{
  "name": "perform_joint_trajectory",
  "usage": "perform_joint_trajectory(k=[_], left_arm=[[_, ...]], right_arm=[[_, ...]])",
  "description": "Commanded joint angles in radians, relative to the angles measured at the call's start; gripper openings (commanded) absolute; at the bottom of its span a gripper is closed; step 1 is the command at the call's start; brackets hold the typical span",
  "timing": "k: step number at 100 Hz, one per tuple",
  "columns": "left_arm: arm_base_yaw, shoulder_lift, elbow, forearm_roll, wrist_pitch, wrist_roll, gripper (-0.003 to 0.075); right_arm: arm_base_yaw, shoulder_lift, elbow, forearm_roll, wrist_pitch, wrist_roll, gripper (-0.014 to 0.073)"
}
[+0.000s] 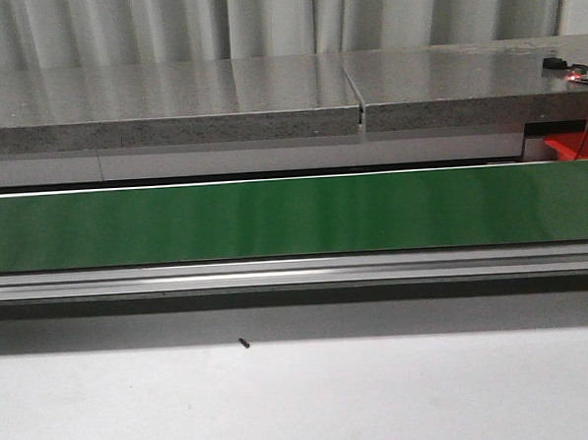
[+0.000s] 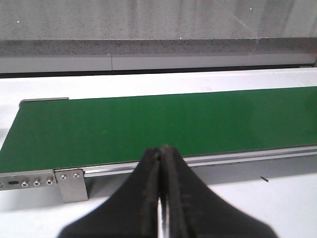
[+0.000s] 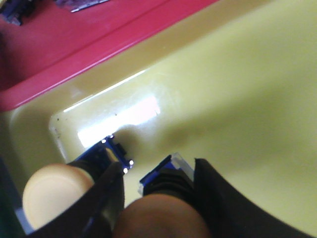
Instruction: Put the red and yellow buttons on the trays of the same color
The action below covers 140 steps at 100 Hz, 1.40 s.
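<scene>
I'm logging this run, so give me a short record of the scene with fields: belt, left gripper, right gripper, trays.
belt: green conveyor belt, nothing on the part in view
left gripper: left gripper shut, empty, hanging at the near edge of the belt
right gripper: right gripper over the yellow tray, buttons by its fingers; grip unclear
trays: red tray beside the yellow one

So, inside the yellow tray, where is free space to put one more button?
The yellow tray floor is bare from the red tray border across to the far side. It is crowded only near the right gripper, where two buttons sit by its fingers. The green belt is bare too.
</scene>
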Motion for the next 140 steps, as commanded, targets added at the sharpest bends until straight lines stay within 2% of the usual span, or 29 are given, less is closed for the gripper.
perform_joint_trajectory(k=[1, 38, 47, 64, 71, 117, 140], left_arm=[[-0.007, 0.011, -0.026, -0.020, -0.077, -0.003, -0.0020], [-0.007, 0.011, -0.026, -0.020, -0.077, -0.003, -0.0020], [-0.007, 0.011, -0.026, -0.020, -0.077, -0.003, -0.0020], [-0.007, 0.011, -0.026, -0.020, -0.077, -0.003, -0.0020], [-0.007, 0.011, -0.026, -0.020, -0.077, -0.003, -0.0020], [-0.007, 0.011, -0.026, -0.020, -0.077, -0.003, -0.0020], [-0.007, 0.011, -0.026, -0.020, -0.077, -0.003, -0.0020]], right_arm=[[-0.008, -0.015, -0.026, 0.015, -0.059, -0.005, 0.0245], [-0.008, 0.043, -0.027, 0.015, -0.076, -0.005, 0.0255], [-0.008, 0.041, -0.027, 0.015, -0.074, -0.005, 0.0311], [-0.008, 0.039, -0.032, 0.015, -0.059, -0.005, 0.0493], [-0.008, 0.036, -0.046, 0.015, -0.039, -0.005, 0.0525], [-0.004, -0.156, -0.087, 0.031, -0.001, -0.001, 0.0526], [0.101, -0.321, -0.084, 0.056, 0.000, -0.001, 0.0526]])
